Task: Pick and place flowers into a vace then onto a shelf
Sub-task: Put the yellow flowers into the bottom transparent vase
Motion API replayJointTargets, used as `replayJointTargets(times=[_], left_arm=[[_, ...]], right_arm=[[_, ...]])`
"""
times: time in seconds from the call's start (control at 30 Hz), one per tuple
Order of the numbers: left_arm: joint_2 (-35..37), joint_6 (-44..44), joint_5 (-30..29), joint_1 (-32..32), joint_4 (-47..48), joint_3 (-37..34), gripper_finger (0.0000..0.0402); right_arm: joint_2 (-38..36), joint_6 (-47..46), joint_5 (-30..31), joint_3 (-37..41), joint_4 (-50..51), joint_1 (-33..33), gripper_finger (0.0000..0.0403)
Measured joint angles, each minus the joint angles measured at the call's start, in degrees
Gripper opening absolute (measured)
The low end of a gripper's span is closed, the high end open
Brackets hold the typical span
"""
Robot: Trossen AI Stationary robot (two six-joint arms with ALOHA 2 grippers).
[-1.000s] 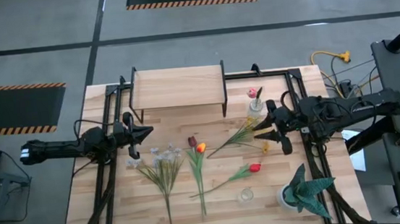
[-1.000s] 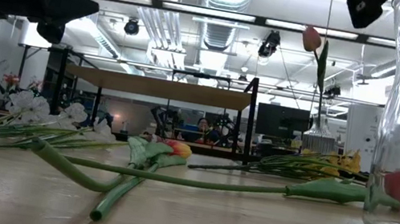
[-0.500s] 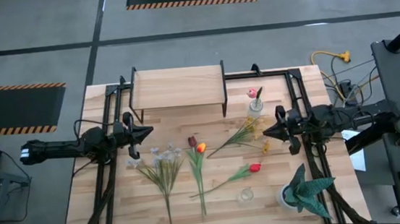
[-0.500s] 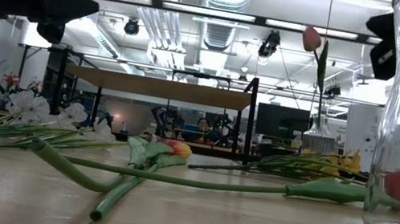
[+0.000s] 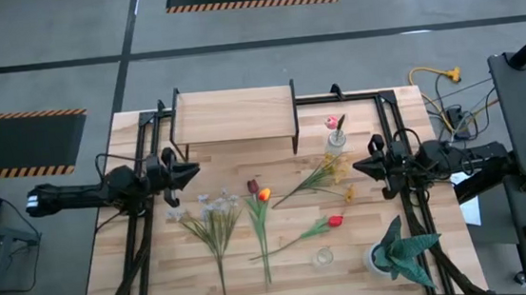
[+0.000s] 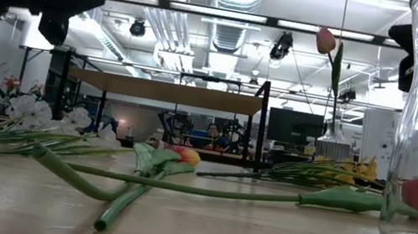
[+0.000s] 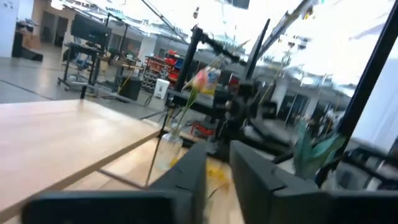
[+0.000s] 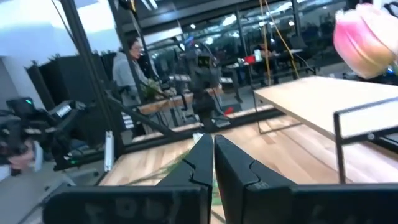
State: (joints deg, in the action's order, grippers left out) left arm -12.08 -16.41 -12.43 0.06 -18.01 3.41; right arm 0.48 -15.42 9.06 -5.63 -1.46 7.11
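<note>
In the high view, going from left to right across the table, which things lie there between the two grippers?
Left gripper → white blooms → maroon tulip → red tulip → vase with pink tulip → right gripper.

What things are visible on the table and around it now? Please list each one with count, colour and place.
shelf: one, pale wood on black legs, far middle of the table
vase with pink tulip: one, clear glass, right of the shelf
white blooms: one bunch, left of centre
maroon and orange tulips: two, centre
red tulip: one, right of centre
yellow sprig: one, beside the vase
empty glass: one, clear, near edge
potted plant: one, green in a white pot, near right corner
left pincer: slightly open, empty, above the left side
right pincer: shut, empty, above the right side
</note>
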Motion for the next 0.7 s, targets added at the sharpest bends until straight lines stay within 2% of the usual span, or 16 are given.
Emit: replayJointTargets(times=[0.13,0.23,0.43,0.7], left_arm=[[-3.49,-0.57,-0.14,0.04,-0.02,5.13,0.0125],[-8.32,-0.49,-2.96,0.04,0.02,10.29,0.0147],[-22.44,-0.21,-6.74,0.04,0.15,23.27,0.0153],[-42.76,7.60,-8.35,0.04,0.10,39.94,0.0153]], right_arm=[[0.78,0.02,0.11,-0.26,1.56,0.00,0.0009],[0.71,0.01,0.11,-0.24,1.50,0.00,0.0009],[0.71,0.00,0.11,-0.24,1.64,0.00,0.0009],[0.73,-0.70,0.05,-0.24,1.60,0.00,0.0009]])
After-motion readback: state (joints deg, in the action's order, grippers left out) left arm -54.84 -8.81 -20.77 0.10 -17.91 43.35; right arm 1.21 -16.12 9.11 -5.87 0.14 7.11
